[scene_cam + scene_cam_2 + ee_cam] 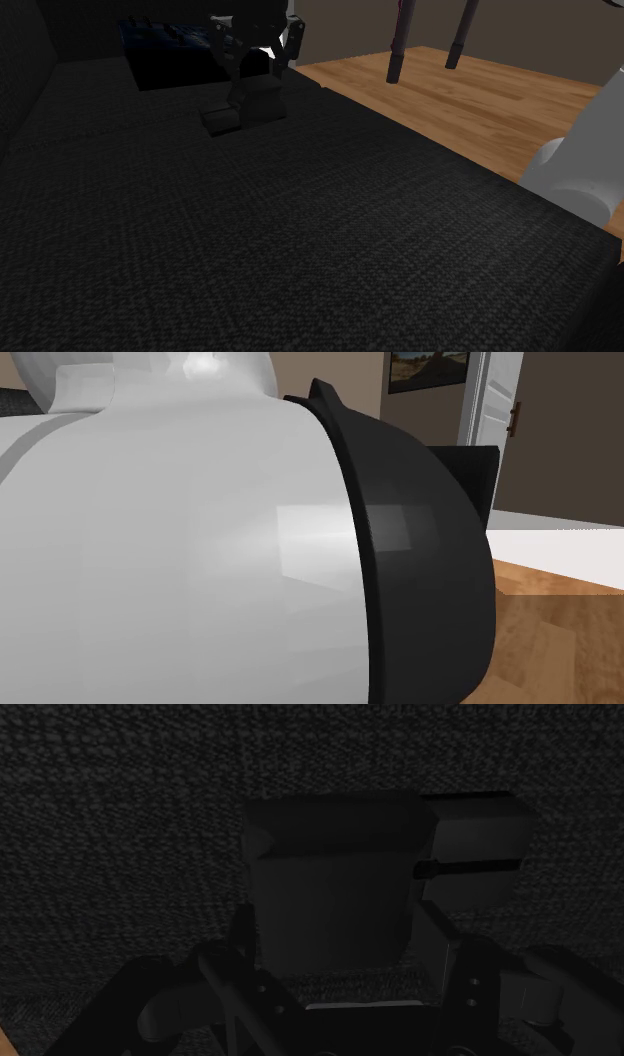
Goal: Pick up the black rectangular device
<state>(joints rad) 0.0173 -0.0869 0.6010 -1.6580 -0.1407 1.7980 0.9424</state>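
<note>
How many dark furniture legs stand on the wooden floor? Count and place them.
2. Both slim dark furniture legs stand on the wooden floor at the shoulder view's upper right: one leg left, the other leg right. More may be hidden.

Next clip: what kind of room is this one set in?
Probably a living room in a house: wood floor, a framed picture on the wall beside a white door, and a dark woven surface.

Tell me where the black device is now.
In the shoulder view the black device sits on the dark woven surface near the top, left of centre, right under the gripper, left of the wood floor.
</note>
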